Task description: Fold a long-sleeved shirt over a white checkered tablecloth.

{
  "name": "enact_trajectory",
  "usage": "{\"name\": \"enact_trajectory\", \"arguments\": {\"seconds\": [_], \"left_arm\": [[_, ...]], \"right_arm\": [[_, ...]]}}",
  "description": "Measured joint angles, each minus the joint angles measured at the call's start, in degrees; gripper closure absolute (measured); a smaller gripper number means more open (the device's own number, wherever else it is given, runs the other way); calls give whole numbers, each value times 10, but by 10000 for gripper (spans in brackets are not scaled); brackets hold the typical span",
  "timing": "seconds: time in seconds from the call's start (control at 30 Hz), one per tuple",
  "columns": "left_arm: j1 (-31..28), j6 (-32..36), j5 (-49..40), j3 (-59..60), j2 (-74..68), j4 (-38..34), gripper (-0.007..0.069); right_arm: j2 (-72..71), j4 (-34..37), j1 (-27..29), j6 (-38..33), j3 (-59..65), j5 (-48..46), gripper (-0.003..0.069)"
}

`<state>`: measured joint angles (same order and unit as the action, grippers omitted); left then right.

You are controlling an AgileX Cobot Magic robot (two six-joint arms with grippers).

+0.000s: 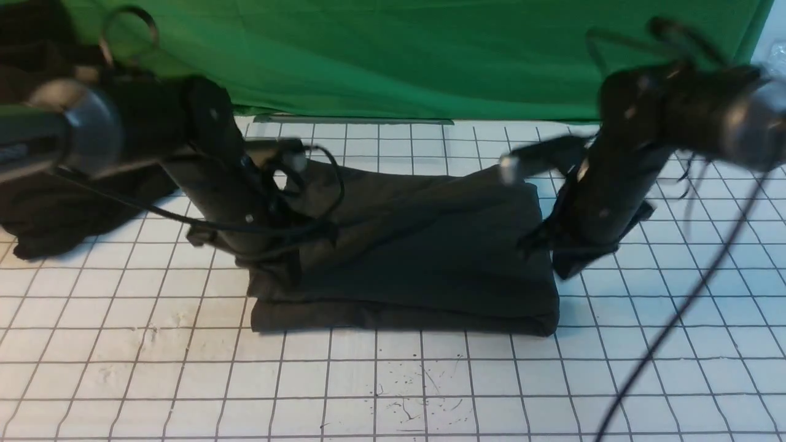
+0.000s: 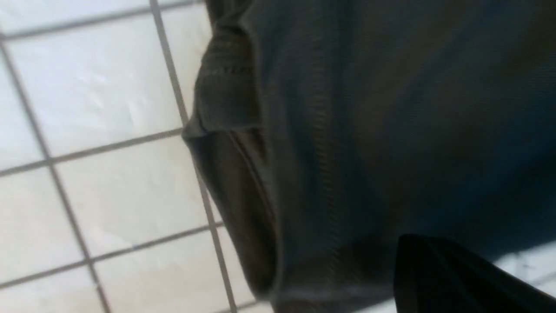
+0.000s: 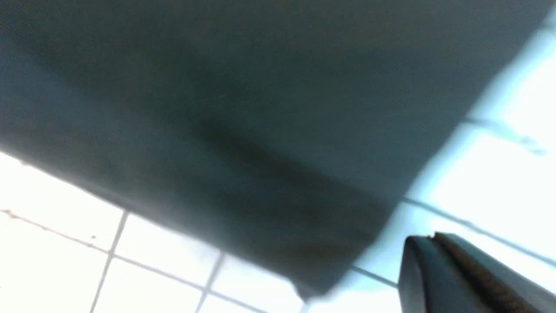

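The left gripper (image 1: 270, 261), a black two-fingered claw at the end of a dark jointed arm, is above the left edge of the folded garment with its fingers pressed together; whether cloth sits between them cannot be told from the front view. In the left wrist view its dark fingertip (image 2: 438, 278) hovers above the fabric beside a ribbed hem. The right gripper (image 1: 565, 261), a matching black claw, is at the garment's right edge, its fingers likewise pressed together and showing in the right wrist view as one closed wedge (image 3: 456, 274) over white cloth just beside the fabric's corner.

Between the two tools lies the long-sleeved shirt (image 1: 424, 258), a black-brown cotton garment folded into a thick, layered rectangle with its print hidden. It rests near the middle of the white checkered tablecloth (image 1: 393, 380), a wide white cloth ruled by thin grey lines into small squares.

Well to the left, partly behind the left arm, a second crumpled black garment (image 1: 67, 215) lies on the same cloth. A plain green fabric backdrop (image 1: 399, 55) hangs behind the table.
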<state>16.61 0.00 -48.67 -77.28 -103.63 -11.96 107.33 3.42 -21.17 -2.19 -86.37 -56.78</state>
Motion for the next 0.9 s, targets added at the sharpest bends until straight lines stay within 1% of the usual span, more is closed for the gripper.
{"name": "enact_trajectory", "arguments": {"seconds": [0.03,0.13,0.17,0.2,0.3,0.33,0.47,0.57,0.63,0.67,0.73,0.77,0.83,0.9], "left_arm": [[0,0,0,0,6,0,624],[0,0,-2,0,120,0,624],[0,0,-2,0,127,0,624],[0,0,-2,0,194,0,624],[0,0,4,5,270,0,624],[0,0,14,20,337,0,624],[0,0,45,75,460,0,624],[0,-3,82,157,573,0,624],[0,-11,95,192,610,0,624],[0,-18,121,248,664,0,624],[0,-22,146,299,711,0,624],[0,-22,148,312,722,0,624],[0,-36,180,388,795,0,624],[0,-45,197,432,838,0,624]], "right_arm": [[-7,-1,1,0,0,0,652],[-156,-3,6,-4,3,28,652],[-165,-3,6,-4,4,32,652],[-250,-3,5,-7,18,78,652],[-346,-4,1,-16,51,149,652],[-420,-5,-1,-26,95,223,652],[-576,-5,-4,-51,205,363,652],[-690,-5,-4,-68,342,486,652],[-712,-5,-4,-71,373,512,652],[-762,-5,-4,-78,443,572,652],[-801,-5,-4,-79,508,634,652],[-810,-5,-4,-79,515,641,652],[-862,-5,-4,-76,588,724,643],[-892,-5,-4,-77,623,767,619]]}}
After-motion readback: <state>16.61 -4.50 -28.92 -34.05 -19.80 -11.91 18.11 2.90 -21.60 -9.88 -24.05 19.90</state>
